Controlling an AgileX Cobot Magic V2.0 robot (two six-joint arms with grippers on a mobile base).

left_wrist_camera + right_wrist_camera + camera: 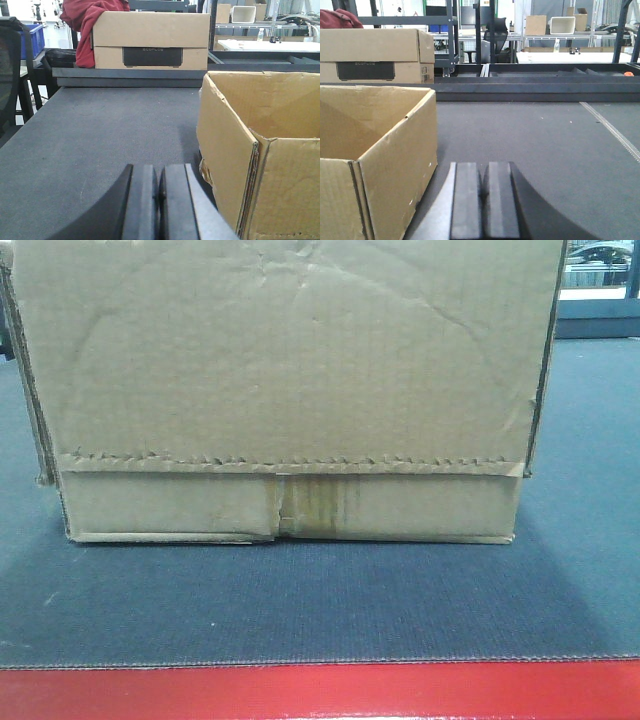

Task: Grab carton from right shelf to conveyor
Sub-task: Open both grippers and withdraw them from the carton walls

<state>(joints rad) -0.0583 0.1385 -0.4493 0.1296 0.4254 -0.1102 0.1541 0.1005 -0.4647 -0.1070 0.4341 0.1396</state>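
The brown carton (290, 390) rests on the dark grey-blue conveyor belt (300, 600), behind the red front strip (320, 692). Its zigzag flap edge and taped seam face the front camera. In the left wrist view the open-topped carton (265, 150) stands just to the right of my left gripper (159, 175), whose jaws are pressed together and empty. In the right wrist view the carton (375, 145) stands just left of my right gripper (484, 172), also shut and empty. Neither gripper touches the carton. The right shelf is out of view.
A second tan box (150, 40) with a dark label stands beyond the belt's far end, with a red cloth (87, 20) draped beside it. A black chair (10, 75) and a blue bin (35, 37) are at far left. Tables and racks fill the background.
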